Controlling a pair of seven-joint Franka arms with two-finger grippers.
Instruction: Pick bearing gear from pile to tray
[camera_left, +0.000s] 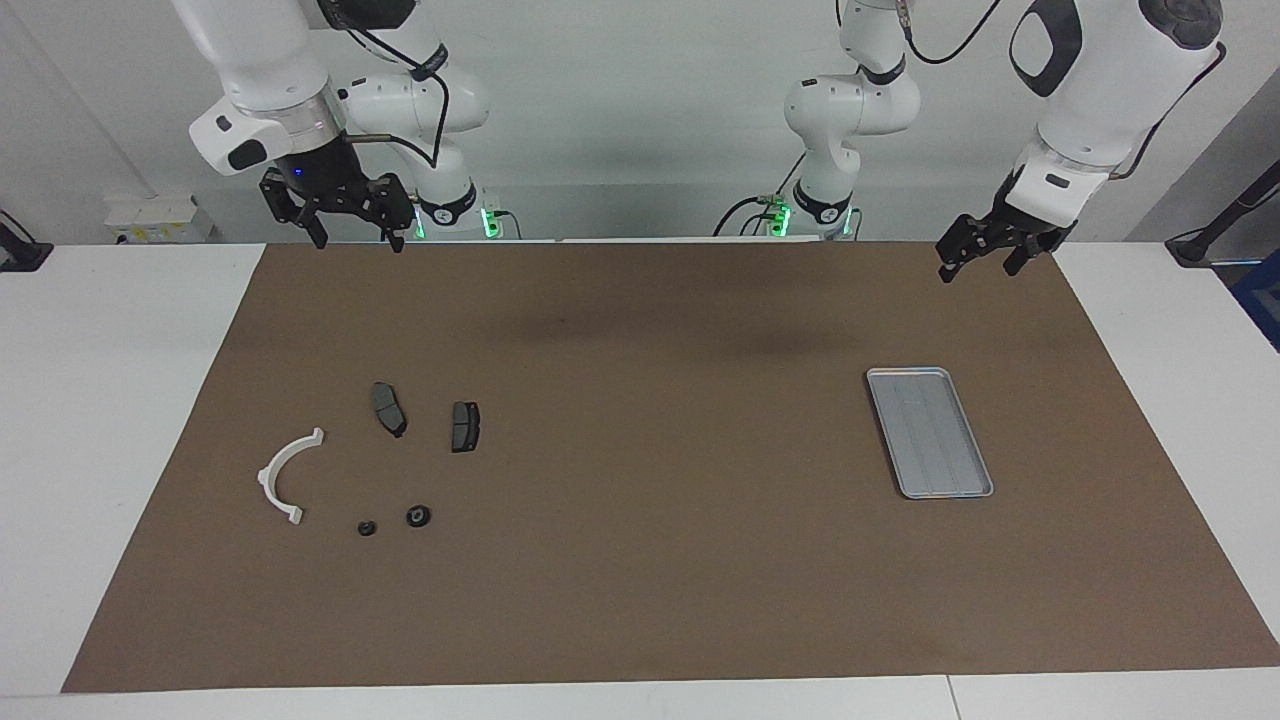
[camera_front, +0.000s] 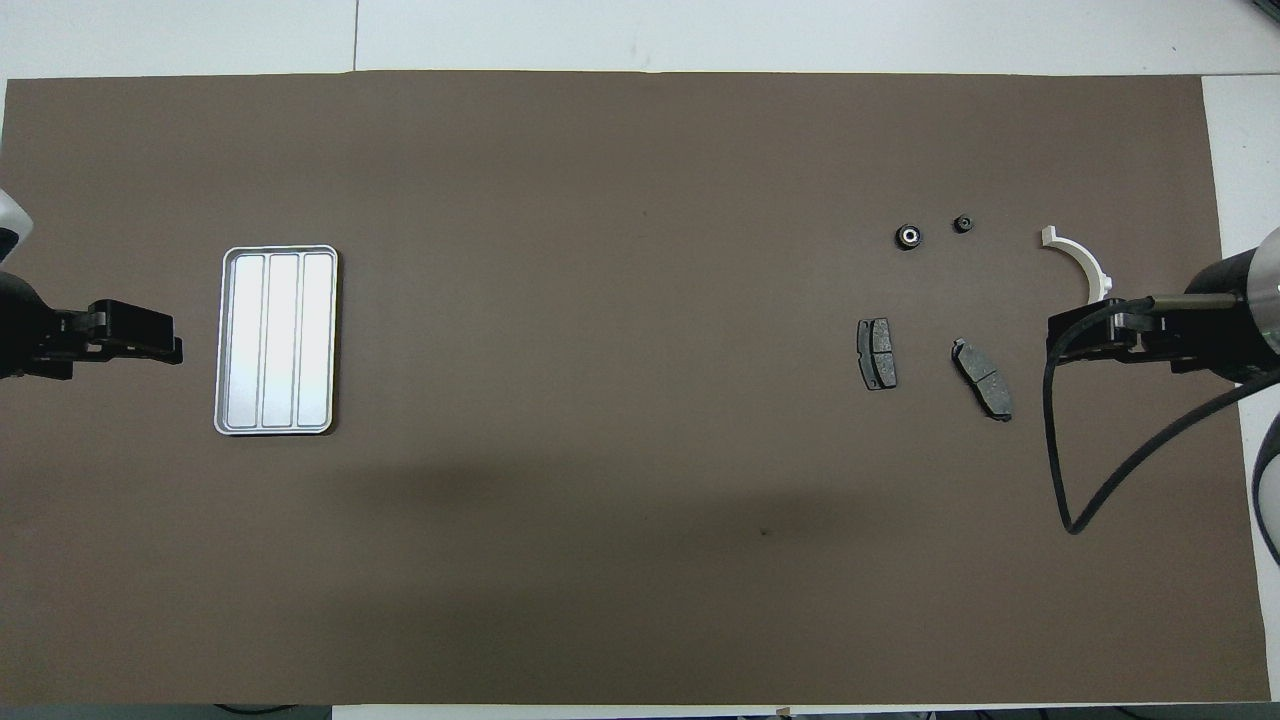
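Note:
The pile lies toward the right arm's end of the brown mat: a white half-ring bracket (camera_left: 279, 478) (camera_front: 1084, 264), two dark brake pads (camera_left: 388, 408) (camera_left: 465, 426) (camera_front: 877, 353), and two small black round pieces. The larger round piece (camera_left: 418, 516) (camera_front: 908, 237) has a pale centre; the smaller one (camera_left: 367, 528) (camera_front: 963, 224) lies beside it. The ribbed grey tray (camera_left: 930, 432) (camera_front: 278, 340) lies bare toward the left arm's end. My right gripper (camera_left: 358, 242) (camera_front: 1058, 335) hangs open, high over the mat, toward the right arm's end. My left gripper (camera_left: 978, 270) (camera_front: 172, 346) hangs open and holds nothing.
The brown mat (camera_left: 650, 560) covers most of the white table (camera_left: 110, 400). A black cable (camera_front: 1060, 450) loops down from the right arm's wrist.

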